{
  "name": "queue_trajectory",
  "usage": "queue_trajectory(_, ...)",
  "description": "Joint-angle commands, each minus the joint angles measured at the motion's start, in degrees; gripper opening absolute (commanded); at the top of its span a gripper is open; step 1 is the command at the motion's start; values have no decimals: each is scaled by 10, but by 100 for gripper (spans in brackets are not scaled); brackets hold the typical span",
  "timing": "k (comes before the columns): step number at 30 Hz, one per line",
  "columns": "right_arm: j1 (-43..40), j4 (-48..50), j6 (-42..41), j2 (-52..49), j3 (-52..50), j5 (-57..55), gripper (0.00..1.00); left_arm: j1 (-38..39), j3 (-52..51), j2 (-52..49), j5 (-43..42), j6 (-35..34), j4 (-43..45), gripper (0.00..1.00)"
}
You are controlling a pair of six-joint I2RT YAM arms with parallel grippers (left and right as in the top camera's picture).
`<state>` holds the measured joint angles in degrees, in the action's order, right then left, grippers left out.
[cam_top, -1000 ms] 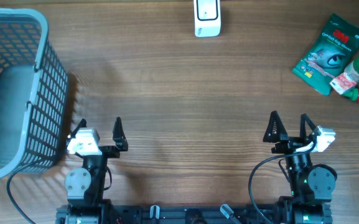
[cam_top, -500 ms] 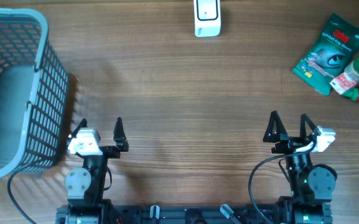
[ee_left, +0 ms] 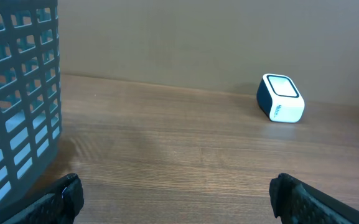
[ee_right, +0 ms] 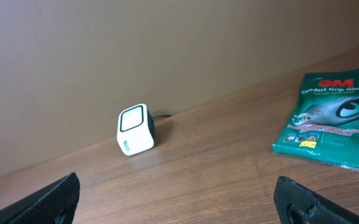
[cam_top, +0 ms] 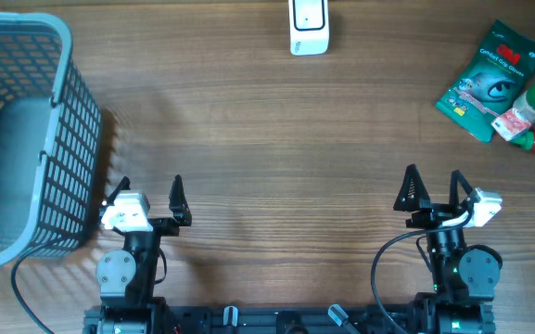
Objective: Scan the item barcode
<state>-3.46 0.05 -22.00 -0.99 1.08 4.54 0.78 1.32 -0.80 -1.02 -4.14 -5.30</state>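
The glossy green glove packet (cam_top: 488, 79) lay flat at the far right of the wood-grain counter (cam_top: 267, 139), with a green-capped bottle (cam_top: 529, 105) at its corner. The boxy white scanner (cam_top: 309, 25) sat at the far middle. My right hand (cam_top: 432, 174) and left hand (cam_top: 149, 183) were spread wide and empty, low at the near edge, pointing forward. A grey lattice basket (cam_top: 72, 111) stood beside my left.

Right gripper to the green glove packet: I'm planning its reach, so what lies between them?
Nothing but bare wooden table. The overhead view shows no object on the stretch from the right gripper to the glove packet.
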Motion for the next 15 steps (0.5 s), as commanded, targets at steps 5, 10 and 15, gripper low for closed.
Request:
queue_trajectory(5,-1,1,164,-6,-8,-11,100,-3,-6,4,-9,3,2,100)
queue_trajectory(10,-1,1,173,-7,-8,-9,100,-3,-6,4,-9,3,2,100)
queue_trajectory(15,-1,1,174,-7,-8,-9,100,-3,-6,4,-9,3,2,100)
